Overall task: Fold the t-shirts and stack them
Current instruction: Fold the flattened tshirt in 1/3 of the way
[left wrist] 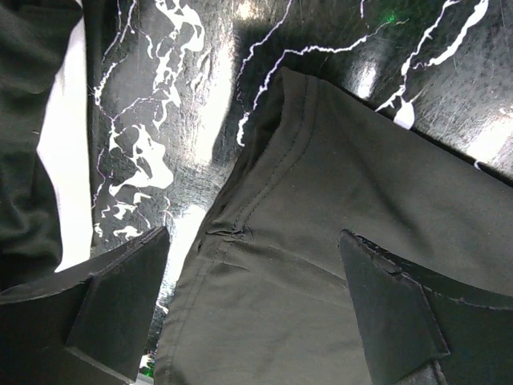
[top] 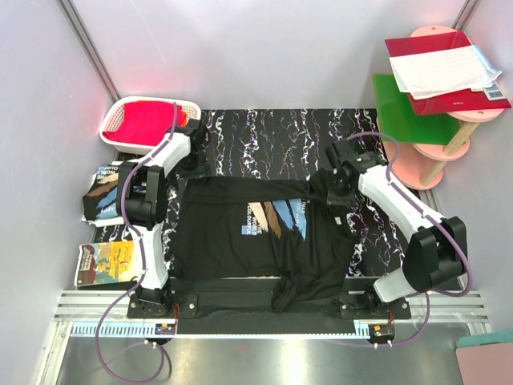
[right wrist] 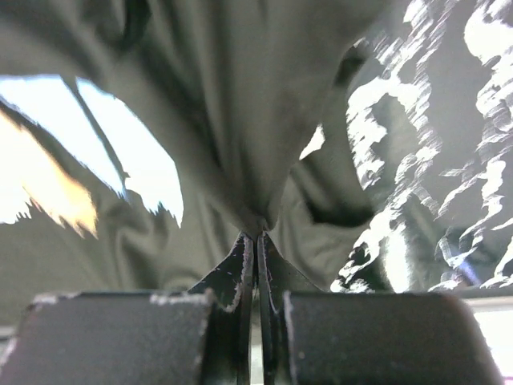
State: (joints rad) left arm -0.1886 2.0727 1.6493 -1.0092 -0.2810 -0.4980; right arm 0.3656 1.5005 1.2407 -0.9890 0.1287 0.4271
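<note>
A black t-shirt (top: 240, 241) with a blue, tan and white chest print lies spread on the dark marbled mat (top: 264, 136), its lower right part bunched. My left gripper (top: 192, 167) hovers open over the shirt's far left corner. In the left wrist view the cloth's hemmed corner (left wrist: 321, 200) lies between the wide-apart fingers (left wrist: 112, 313) without touching them. My right gripper (top: 336, 192) is shut on the shirt's far right edge. The right wrist view shows a pinch of cloth (right wrist: 240, 160) pulled up from the closed tips (right wrist: 258, 237). A second t-shirt (top: 104, 192) lies crumpled at the left, off the mat.
A white basket (top: 120, 112) holding red cloth stands at the back left. A colourful printed flat item (top: 108, 263) lies at the near left. At the back right stand pink round shelves (top: 417, 164) with a green board (top: 405, 108), a red book (top: 449, 76) and papers.
</note>
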